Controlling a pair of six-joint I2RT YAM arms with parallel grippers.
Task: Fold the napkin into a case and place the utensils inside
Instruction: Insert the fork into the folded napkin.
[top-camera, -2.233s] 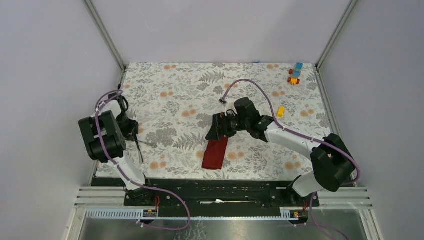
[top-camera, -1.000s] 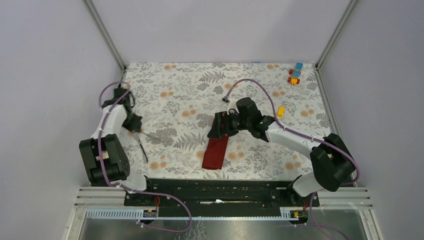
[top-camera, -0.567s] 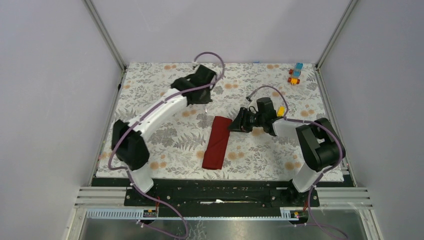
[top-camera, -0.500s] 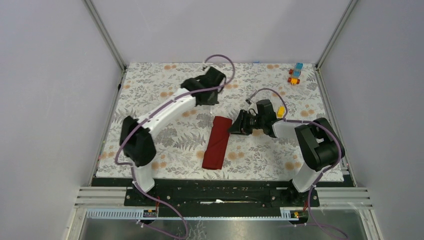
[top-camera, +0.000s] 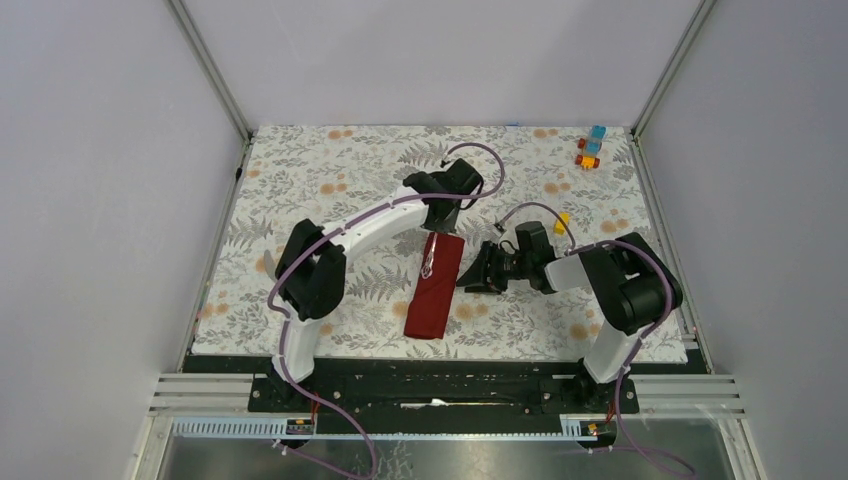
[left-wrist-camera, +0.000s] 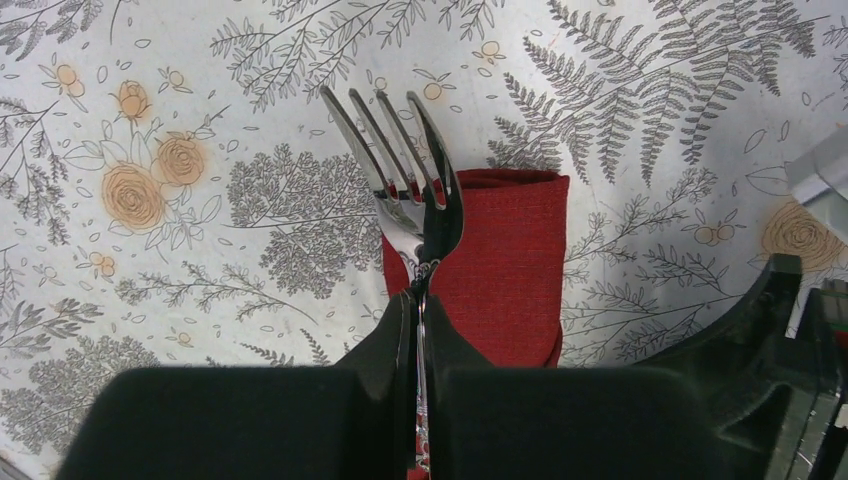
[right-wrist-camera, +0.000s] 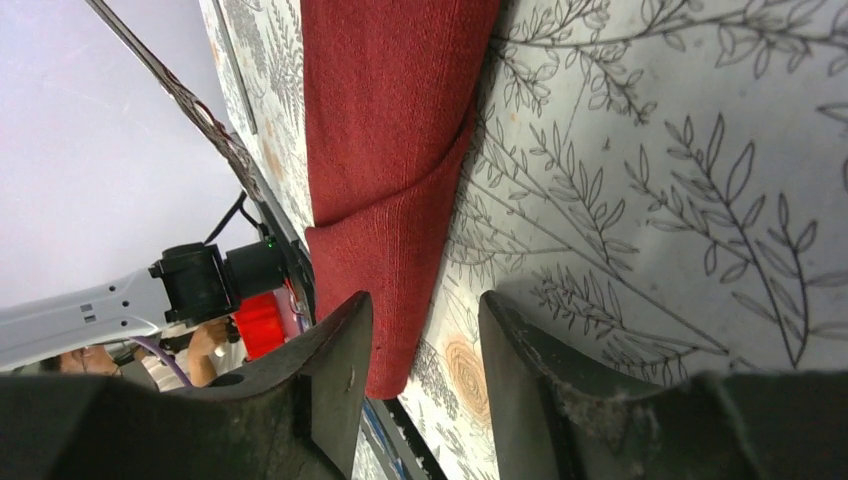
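The dark red napkin, folded into a narrow case (top-camera: 432, 298), lies lengthwise at mid-table. My left gripper (top-camera: 437, 228) reaches over its far end and is shut on the silver fork (left-wrist-camera: 392, 165). The fork's handle is pinched between the fingers (left-wrist-camera: 395, 330) of my left gripper (left-wrist-camera: 418, 297), and its tines jut out over the case's end (left-wrist-camera: 505, 255). A silver glint of the fork (top-camera: 428, 264) shows on the cloth. My right gripper (top-camera: 470, 281) sits low beside the case's right edge. It is open (right-wrist-camera: 425, 345) and grips nothing, with the case (right-wrist-camera: 385, 120) just ahead. I cannot pick out the knife.
Small orange and blue toy blocks (top-camera: 590, 150) stand at the far right corner, and a yellow block (top-camera: 562, 219) lies behind my right wrist. Metal frame posts (top-camera: 210, 70) rise at both far corners. The black base rail (top-camera: 440, 385) runs along the near edge.
My left arm swung from the table's left side across to the case's far end, carrying the fork. My right gripper pulled back off the case's far end to its right side.
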